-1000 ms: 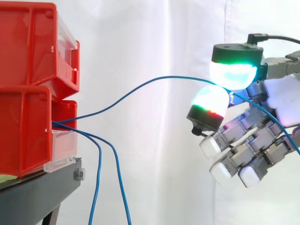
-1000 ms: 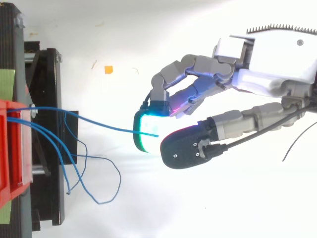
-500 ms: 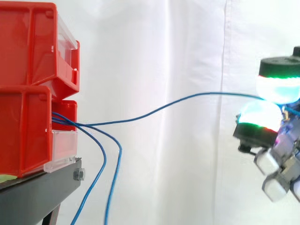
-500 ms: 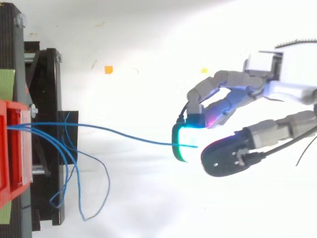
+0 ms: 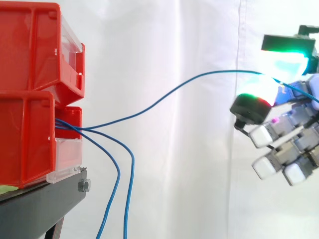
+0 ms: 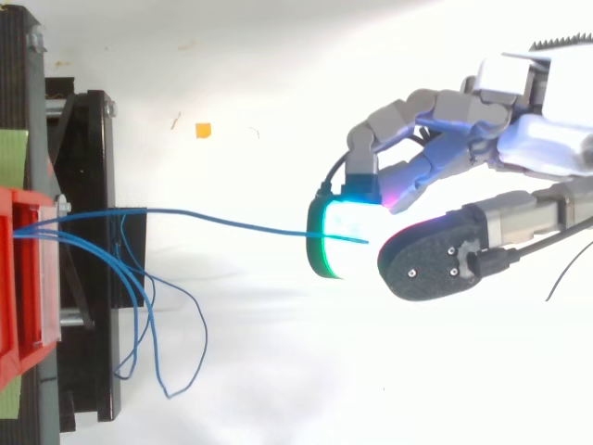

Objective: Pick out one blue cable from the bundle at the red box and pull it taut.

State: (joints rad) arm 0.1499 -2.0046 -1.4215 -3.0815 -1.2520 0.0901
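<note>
We see the hand (image 5: 291, 142) (image 6: 547, 148) well off the right edge of the black stand (image 5: 40, 209), pinching the blue cable (image 5: 219, 72) (image 6: 232, 223) between two glowing pads (image 5: 286, 64). The upper pad shines green and cyan, and the lower one carries a red band. The remaining fingers curl beneath, their tips white. A short run of cable carries on past the pinch toward the wrist.

From the pads we follow the held cable leftward. It bows in a high arc and sinks to the front opening of the lower red bin (image 5: 25, 139), so it is not straight. The loose blue cables (image 5: 130, 184) (image 6: 185, 343) leave the same opening and droop past the stand's right edge.

The lower bin sits on the stand's top, with the upper red bin (image 5: 30, 45) stacked on it. A white curtain (image 5: 174, 40) hangs behind.
</note>
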